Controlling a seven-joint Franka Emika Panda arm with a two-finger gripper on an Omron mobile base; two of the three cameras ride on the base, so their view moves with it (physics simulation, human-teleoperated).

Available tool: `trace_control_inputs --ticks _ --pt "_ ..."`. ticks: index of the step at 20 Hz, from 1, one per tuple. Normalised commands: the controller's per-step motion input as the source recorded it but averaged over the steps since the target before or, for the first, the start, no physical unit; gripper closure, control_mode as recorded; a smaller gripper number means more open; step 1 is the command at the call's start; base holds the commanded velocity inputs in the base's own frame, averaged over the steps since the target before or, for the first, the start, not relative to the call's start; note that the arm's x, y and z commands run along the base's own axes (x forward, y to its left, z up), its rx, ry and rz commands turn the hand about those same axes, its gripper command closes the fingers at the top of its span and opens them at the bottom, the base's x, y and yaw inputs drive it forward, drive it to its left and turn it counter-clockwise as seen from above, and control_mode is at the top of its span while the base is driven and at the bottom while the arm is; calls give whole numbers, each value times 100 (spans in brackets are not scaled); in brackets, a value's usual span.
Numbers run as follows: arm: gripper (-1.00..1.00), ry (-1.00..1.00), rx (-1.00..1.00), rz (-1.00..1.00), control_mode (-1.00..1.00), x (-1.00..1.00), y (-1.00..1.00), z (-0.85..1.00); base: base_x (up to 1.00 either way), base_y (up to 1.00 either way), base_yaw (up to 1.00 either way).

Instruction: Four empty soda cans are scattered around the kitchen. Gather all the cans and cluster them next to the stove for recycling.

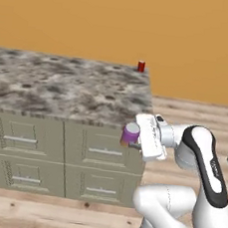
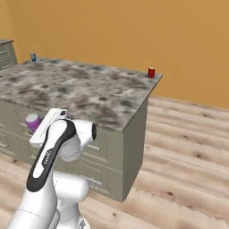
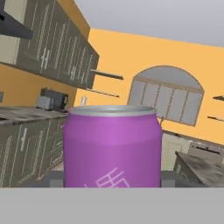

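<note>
Orange walls back a grey stone-topped island point(image 1: 64, 88) with drawer fronts, standing on a pale wood floor point(image 2: 179, 147). Off the island's near right corner, held in the air at about countertop height, is the purple can point(image 1: 131, 133), upright with its silver top showing. It sits between the jaws of the gripper point(image 1: 133, 138), which are closed against its sides, so the can is pinched and carried rather than resting on anything. From the right base view the purple can point(image 2: 32, 121) peeks out past the white hand, in front of the drawers. In the hand view it point(image 3: 111, 146) stands right before the camera, level, with dark wall cabinets point(image 3: 48, 48) and a counter to one side and an arched window point(image 3: 168, 98) behind. Well apart from the hand, a red can point(image 1: 141, 66) stands upright at the island's far right corner. A blue can point(image 2: 33, 57) stands at the far left of the same top, well away from the red one point(image 2: 151, 72).
</note>
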Motion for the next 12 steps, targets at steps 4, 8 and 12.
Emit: trace_control_inputs --ticks 4,8,12 --pt "100 0 0 0 100 0 0 0 -8 48 36" --pt "100 0 0 0 100 0 0 0 -7 47 36" --pt "100 0 0 0 100 0 0 0 -5 42 38"
